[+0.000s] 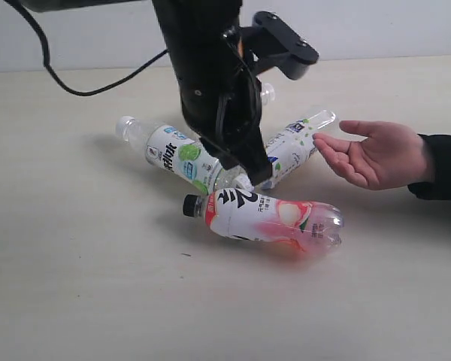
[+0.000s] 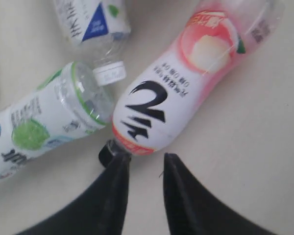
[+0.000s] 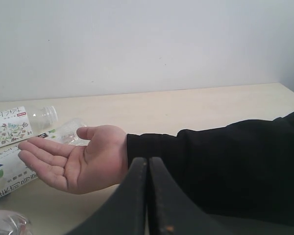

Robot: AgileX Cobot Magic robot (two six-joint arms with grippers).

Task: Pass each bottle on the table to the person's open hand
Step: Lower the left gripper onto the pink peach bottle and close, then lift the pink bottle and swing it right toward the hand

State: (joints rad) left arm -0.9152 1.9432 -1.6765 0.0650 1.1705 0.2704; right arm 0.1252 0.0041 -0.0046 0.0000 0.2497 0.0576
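A pinkish bottle (image 1: 267, 218) with a black cap (image 1: 189, 204) lies on its side on the table (image 1: 75, 286). Behind it lie a green-labelled bottle (image 1: 173, 153) and a blue-labelled bottle (image 1: 293, 147); only the clear bottom end of a fourth bottle (image 1: 267, 93) shows behind the arm. My left gripper (image 1: 254, 171) hangs over them. In the left wrist view that gripper (image 2: 144, 159) is open and empty, just short of the pinkish bottle (image 2: 171, 93), one fingertip beside the black cap (image 2: 106, 152). My right gripper (image 3: 148, 162) is shut and empty.
A person's open hand (image 1: 376, 154) in a black sleeve (image 1: 443, 165) rests palm up on the table's right side, close to the blue-labelled bottle. A black cable (image 1: 68, 79) trails across the back left. A pale wall (image 3: 137, 44) stands behind the table.
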